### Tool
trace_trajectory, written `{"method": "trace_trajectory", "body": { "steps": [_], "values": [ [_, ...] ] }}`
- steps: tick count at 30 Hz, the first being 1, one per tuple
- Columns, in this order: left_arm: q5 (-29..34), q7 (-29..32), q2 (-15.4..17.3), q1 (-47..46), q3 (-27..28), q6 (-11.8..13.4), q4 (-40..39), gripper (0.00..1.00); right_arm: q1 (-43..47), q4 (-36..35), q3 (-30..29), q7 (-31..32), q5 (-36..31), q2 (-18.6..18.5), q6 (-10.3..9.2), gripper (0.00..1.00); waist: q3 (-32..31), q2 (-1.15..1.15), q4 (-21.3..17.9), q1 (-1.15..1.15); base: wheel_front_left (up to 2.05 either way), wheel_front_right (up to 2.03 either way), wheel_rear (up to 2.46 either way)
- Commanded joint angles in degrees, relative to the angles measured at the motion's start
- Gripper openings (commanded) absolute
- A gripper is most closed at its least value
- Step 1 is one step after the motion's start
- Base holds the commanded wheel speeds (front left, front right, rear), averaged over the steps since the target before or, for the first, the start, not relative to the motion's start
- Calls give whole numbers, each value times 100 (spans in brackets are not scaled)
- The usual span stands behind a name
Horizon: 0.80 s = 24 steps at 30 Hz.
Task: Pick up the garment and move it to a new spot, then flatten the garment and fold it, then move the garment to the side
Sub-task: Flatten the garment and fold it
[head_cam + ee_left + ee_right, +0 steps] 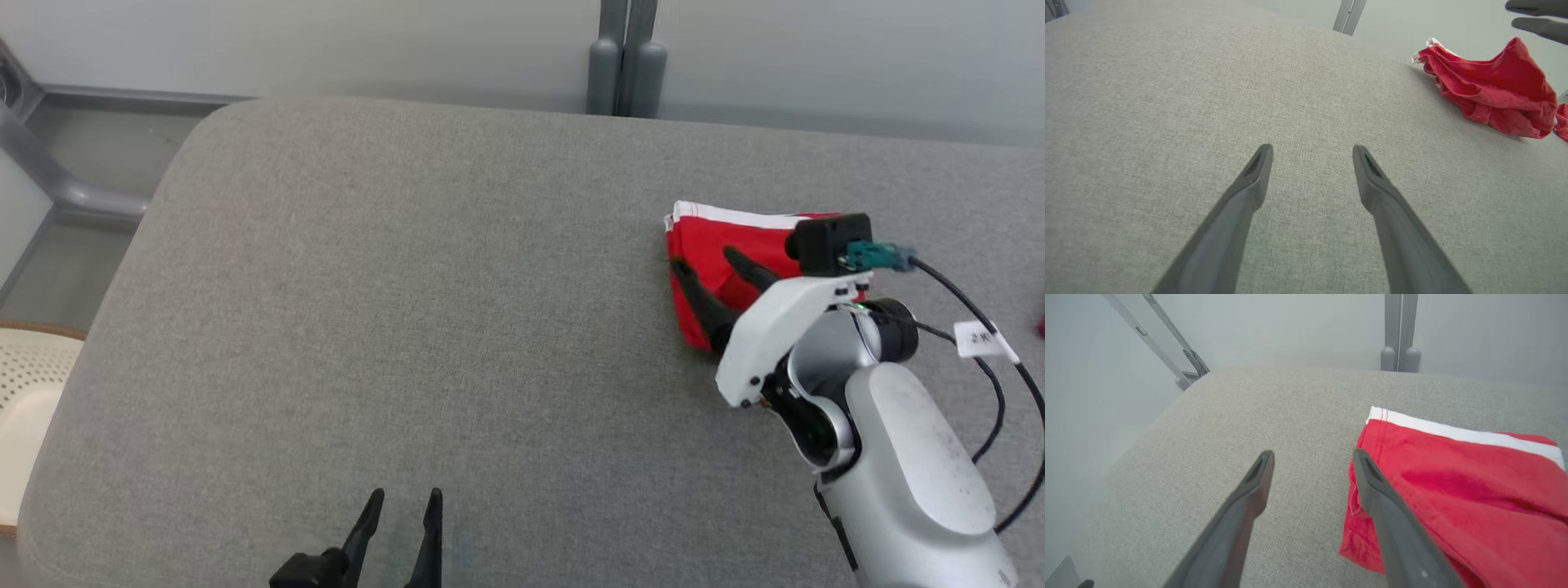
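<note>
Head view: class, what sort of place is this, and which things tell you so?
Probably a robot test cell or lab, not a home: a grey fabric-topped table, bare pale walls with a grey metal post, and a red garment.

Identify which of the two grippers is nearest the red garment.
The right gripper, open over the edge of the garment; the left gripper is over bare cushion.

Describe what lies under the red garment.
The red garment lies on the grey cushioned surface, which shows beside it on the near, far and left sides. The patch directly beneath, and anything between the folds, is covered by cloth and cannot be seen.
</note>
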Motion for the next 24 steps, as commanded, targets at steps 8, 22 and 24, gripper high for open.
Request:
{"method": "trace_trajectory", "body": {
  "steps": [8, 22, 24],
  "values": [
    [194, -21, 8, 587, 657, 32, -349, 100, 1620, -650, -790, -2184, -544, -748, 1, 100, -886, 0, -784, 0, 0, 0, 0],
    [579, -21, 7, 951, 1404, -82, -859, 100, 3556, -580, -2017, -3640, -849, -683, 0, 100, -1144, 0, -805, 0, 0, 0, 0],
    [642, -21, 7, 951, 1437, -127, -850, 100, 3668, -705, -2102, -3641, -882, -572, 0, 100, -1136, 0, -789, 0, 0, 0, 0]
  ]
}}
